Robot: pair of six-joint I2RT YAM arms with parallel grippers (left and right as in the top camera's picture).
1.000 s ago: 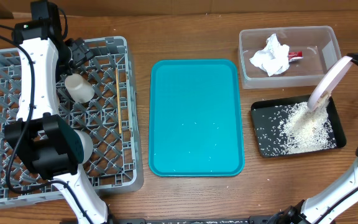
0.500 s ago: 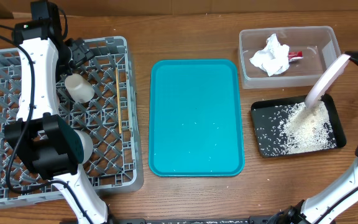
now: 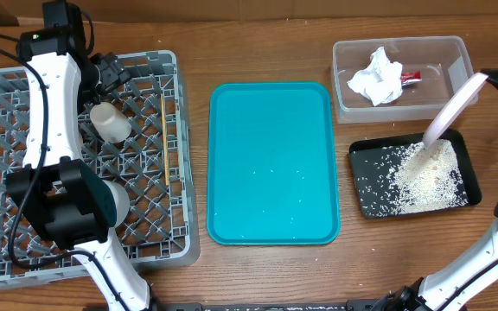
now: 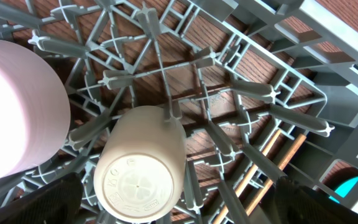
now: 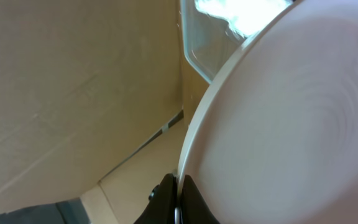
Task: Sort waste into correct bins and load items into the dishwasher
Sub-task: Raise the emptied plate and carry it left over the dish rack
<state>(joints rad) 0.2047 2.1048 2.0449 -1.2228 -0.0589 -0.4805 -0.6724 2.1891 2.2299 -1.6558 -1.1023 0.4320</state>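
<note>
two bins sit near the right edge of the counter. the right claw (image 3: pixel 497 83) is shut tight on the rim of one white plate (image 3: pixel 450 111), which is tipped over the black tray (image 3: pixel 359 207), likely so the rice crumbs (image 3: pixel 422 177) slide off into one pile. the clear tub (image 3: pixel 466 53) holds one napkin (image 3: pixel 377 76) and one red wrapper (image 3: pixel 410 78). the left claw (image 3: pixel 108 76) hangs wide open, holding nothing, over the dish rack (image 3: pixel 185 155) at the left edge, above one cup (image 3: pixel 109 122) standing upside down.
</note>
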